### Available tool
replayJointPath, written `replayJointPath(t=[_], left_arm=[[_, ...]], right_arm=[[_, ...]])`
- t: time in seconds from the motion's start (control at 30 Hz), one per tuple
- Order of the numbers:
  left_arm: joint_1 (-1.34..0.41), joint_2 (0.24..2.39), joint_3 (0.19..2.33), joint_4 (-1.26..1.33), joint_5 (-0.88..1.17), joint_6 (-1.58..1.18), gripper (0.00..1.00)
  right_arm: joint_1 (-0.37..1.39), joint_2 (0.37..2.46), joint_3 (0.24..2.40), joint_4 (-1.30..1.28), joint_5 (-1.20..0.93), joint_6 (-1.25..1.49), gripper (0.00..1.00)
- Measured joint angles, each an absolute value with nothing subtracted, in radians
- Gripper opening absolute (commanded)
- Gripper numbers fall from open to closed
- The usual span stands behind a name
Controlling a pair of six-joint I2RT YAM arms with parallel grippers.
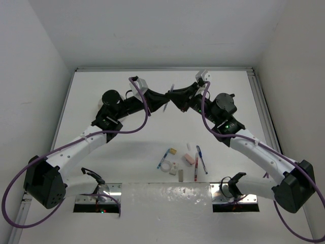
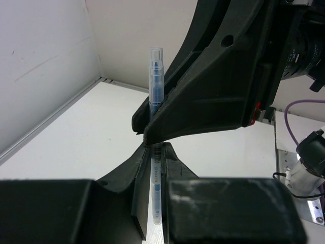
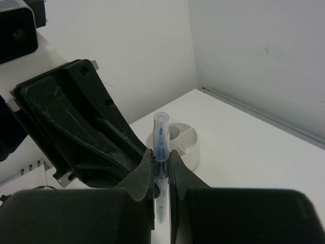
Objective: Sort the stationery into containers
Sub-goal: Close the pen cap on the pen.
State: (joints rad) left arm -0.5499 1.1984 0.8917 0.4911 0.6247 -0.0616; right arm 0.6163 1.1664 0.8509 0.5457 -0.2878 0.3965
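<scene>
Ana: Where is the blue pen (image 2: 155,76)?

Tom: Up in the air, over the far part of the table (image 1: 137,147). Both arms have it. The left gripper (image 2: 155,152) is squeezed tight on the pen. The right gripper (image 3: 161,158) is squeezed tight on it too, right next to the left one. The pen stands almost straight up between them.

Ana: So what could go wrong?

Tom: Two grippers hold one thin pen. If both arms pull away at once, the pen could bend or pop out. It looks smooth, so it may slip.

Ana: And if one lets go?

Tom: Then the other must hold it all alone. If the right gripper has only a small bite, the pen could tip over or drop when the left one opens.

Ana: Where would it land?

Tom: The white tub (image 3: 190,155) sits on the table, low down and past the pen in the right wrist view. It is hard to tell if the pen is right above it. A dropped pen could hit the table, roll, and end up outside the tub.

Ana: Anything else?

Tom: The tips of the two grippers are very close together. One small wrong move and they could bump, and a bump could knock the pen loose. The rest of the stationery (image 1: 188,159) lies in a little bunch near the arm bases, well apart from all this, so it should be safe.
</scene>
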Motion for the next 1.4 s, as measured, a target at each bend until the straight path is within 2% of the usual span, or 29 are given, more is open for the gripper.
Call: replayJointPath(t=[0.07, 0.1, 0.17, 0.2, 0.27, 0.33, 0.53, 0.67, 0.77, 0.87, 0.9, 1.0, 1.07, 1.1, 1.13, 1.17, 1.27, 1.3, 1.33, 1.37, 1.4], left_arm=[[-0.551, 1.198, 0.892, 0.491, 0.623, -0.062, 0.0], [-0.551, 1.198, 0.892, 0.491, 0.623, -0.061, 0.04], [-0.552, 1.198, 0.892, 0.489, 0.622, -0.059, 0.28], [-0.554, 1.198, 0.892, 0.487, 0.622, -0.053, 0.52], [-0.562, 1.198, 0.892, 0.481, 0.621, -0.035, 0.64], [-0.569, 1.198, 0.892, 0.464, 0.621, -0.017, 0.62], [-0.577, 1.199, 0.892, 0.429, 0.59, 0.025, 0.44], [-0.577, 1.199, 0.892, 0.423, 0.575, 0.03, 0.41], [-0.579, 1.203, 0.892, 0.423, 0.568, 0.03, 0.45], [-0.587, 1.214, 0.892, 0.423, 0.564, 0.03, 0.43], [-0.59, 1.217, 0.892, 0.422, 0.564, 0.03, 0.38], [-0.594, 1.225, 0.892, 0.422, 0.564, 0.031, 0.31], [-0.596, 1.229, 0.892, 0.422, 0.567, 0.031, 0.2], [-0.597, 1.23, 0.892, 0.422, 0.568, 0.029, 0.08], [-0.601, 1.23, 0.892, 0.422, 0.574, 0.027, 0.04], [-0.601, 1.23, 0.892, 0.42, 0.569, 0.023, 0.01], [-0.602, 1.231, 0.892, 0.423, 0.562, 0.014, 0.0], [-0.602, 1.231, 0.892, 0.425, 0.558, 0.005, 0.0], [-0.602, 1.231, 0.892, 0.427, 0.556, -0.007, 0.0], [-0.602, 1.231, 0.891, 0.43, 0.556, -0.015, 0.0], [-0.602, 1.231, 0.889, 0.438, 0.553, -0.028, 0.0]], right_arm=[[0.616, 1.166, 0.851, 0.545, -0.287, 0.397, 0.0], [0.616, 1.166, 0.85, 0.546, -0.287, 0.397, 0.0], [0.616, 1.166, 0.849, 0.548, -0.287, 0.397, 0.0], [0.616, 1.166, 0.847, 0.549, -0.287, 0.397, 0.0], [0.616, 1.164, 0.844, 0.548, -0.287, 0.397, 0.0], [0.617, 1.164, 0.844, 0.548, -0.287, 0.398, 0.0], [0.62, 1.156, 0.844, 0.545, -0.288, 0.398, 0.0], [0.628, 1.154, 0.844, 0.545, -0.288, 0.401, 0.0], [0.635, 1.154, 0.844, 0.545, -0.289, 0.405, 0.0], [0.64, 1.155, 0.844, 0.545, -0.289, 0.414, 0.0], [0.644, 1.155, 0.844, 0.545, -0.289, 0.416, 0.0], [0.651, 1.155, 0.844, 0.545, -0.29, 0.419, 0.0], [0.653, 1.155, 0.844, 0.545, -0.29, 0.418, 0.0], [0.653, 1.156, 0.844, 0.545, -0.289, 0.419, 0.0], [0.653, 1.158, 0.844, 0.545, -0.288, 0.418, 0.0], [0.652, 1.159, 0.844, 0.546, -0.285, 0.416, 0.0], [0.652, 1.159, 0.844, 0.546, -0.282, 0.411, 0.0], [0.652, 1.159, 0.844, 0.546, -0.281, 0.411, 0.02], [0.652, 1.159, 0.844, 0.546, -0.28, 0.411, 0.13], [0.652, 1.159, 0.844, 0.546, -0.279, 0.411, 0.39], [0.653, 1.159, 0.844, 0.547, -0.279, 0.414, 0.48]])
